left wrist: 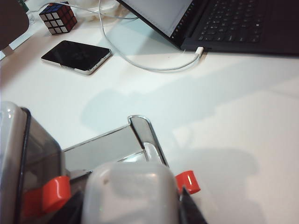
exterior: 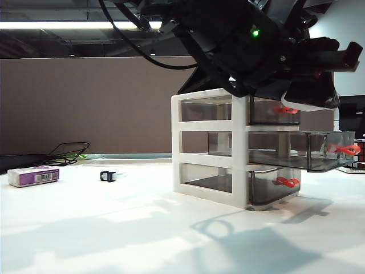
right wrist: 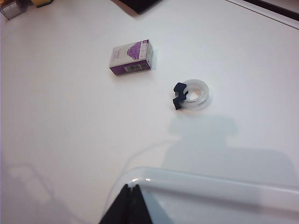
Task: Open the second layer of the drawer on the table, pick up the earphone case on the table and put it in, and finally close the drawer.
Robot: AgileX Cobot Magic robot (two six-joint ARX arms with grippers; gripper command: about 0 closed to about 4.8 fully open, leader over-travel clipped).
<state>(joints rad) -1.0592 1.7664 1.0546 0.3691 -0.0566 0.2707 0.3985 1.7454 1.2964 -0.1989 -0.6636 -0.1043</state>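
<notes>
A dim office backdrop is sitting behind the white counter (exterior: 114, 228), where the drawer (exterior: 239, 148) is standing with the second layer of the drawer (exterior: 308, 149) pulled out toward the right. The left end effector (exterior: 308, 97) is hovering above that open tray, gripping the earphone case (left wrist: 133, 193). The case looks light, rigid and slick, so holding its broad flat sides is probably safest. The right end effector (right wrist: 127, 205) is resting by the cabinet's top, fingertips pressed together, holding nothing.
</notes>
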